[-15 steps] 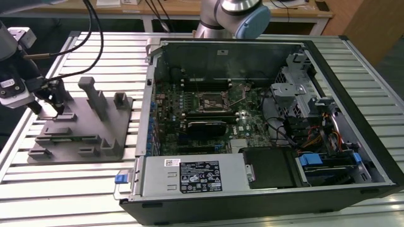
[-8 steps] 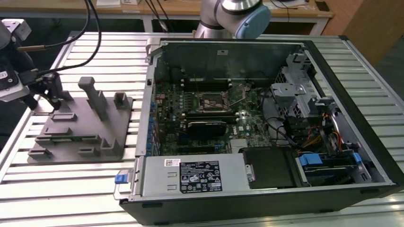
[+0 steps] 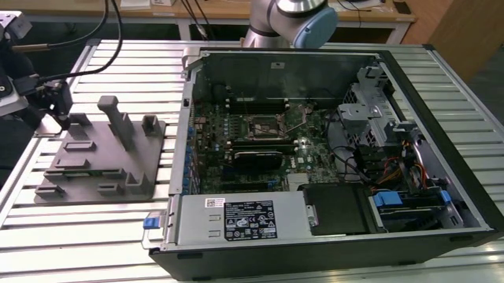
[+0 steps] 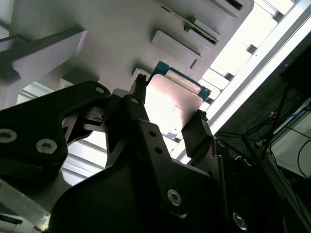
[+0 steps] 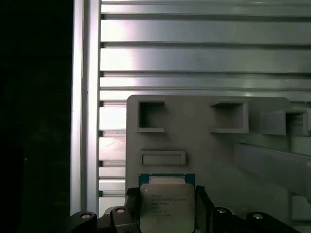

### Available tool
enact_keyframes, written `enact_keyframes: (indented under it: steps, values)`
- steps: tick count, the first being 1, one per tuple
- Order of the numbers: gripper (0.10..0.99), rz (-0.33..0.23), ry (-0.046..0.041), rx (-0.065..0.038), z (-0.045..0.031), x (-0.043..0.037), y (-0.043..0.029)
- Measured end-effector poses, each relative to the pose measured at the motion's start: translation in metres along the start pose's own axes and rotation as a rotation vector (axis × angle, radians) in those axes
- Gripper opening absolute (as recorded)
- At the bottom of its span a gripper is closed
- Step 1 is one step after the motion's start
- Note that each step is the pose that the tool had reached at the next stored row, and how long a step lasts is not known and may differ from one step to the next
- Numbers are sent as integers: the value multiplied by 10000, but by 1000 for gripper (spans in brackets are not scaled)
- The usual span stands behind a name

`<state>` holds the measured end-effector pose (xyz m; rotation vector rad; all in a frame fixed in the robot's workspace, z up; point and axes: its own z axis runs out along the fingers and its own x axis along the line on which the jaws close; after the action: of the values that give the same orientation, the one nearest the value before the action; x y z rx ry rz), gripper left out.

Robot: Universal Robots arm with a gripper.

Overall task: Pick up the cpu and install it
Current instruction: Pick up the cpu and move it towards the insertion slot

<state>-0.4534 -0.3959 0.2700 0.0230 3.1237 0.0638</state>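
The cpu [image 5: 167, 208], a small square chip with a shiny silver top and a green rim, is held above a corner of the grey fixture block [image 5: 209, 145]. My gripper [image 5: 167, 194] is down over it, with a black finger against each of two opposite edges. In the second wrist view the cpu [image 4: 172, 109] sits between the same fingers of the gripper [image 4: 169, 103]. In the exterior view the gripper [image 3: 67, 121] is at the far left corner of the fixture block [image 3: 102, 159]. The chip is lifted. The motherboard socket [image 3: 262, 125] lies open inside the computer case.
The open computer case [image 3: 331, 236] fills the exterior view's right, with cables, a drive cage and a power supply around the motherboard. Upright posts [image 3: 118, 121] stand on the fixture block close to the gripper. The slatted metal table [image 3: 79, 247] runs under everything.
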Motion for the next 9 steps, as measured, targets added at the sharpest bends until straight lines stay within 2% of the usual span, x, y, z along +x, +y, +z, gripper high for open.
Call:
enact_keyframes:
  steps: [9]
  values:
    - [545,0,0,0,-210,-4,9]
